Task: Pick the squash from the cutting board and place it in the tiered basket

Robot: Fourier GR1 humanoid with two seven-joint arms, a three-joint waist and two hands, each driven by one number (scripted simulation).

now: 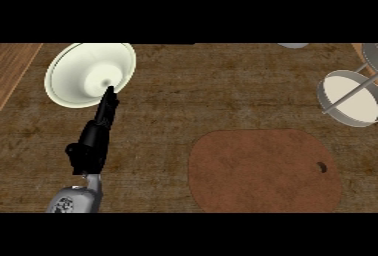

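i see only my left hand (pixel 100 131), stretched long and flat over the table (pixel 221 100), fingers straight and together, clamped on nothing; its tips point at the pale plate (pixel 81 70) at upper left, and i cannot tell whether they touch it; to my eye it is resting there, out of the way; my right hand shows nowhere.

the cutting board (pixel 262 170) lies at lower right, a rounded reddish-brown slab, matte, with a small dark hole near its right edge, likely for hanging; i see no squash on it, nor anywhere on the table; the tiered basket (pixel 353 95) sits at the right edge, grey wire rims round a pale tray, and i can make out no squash in it either.

the table is dark, streaked wood grain; the plate is smooth, cream and dished.
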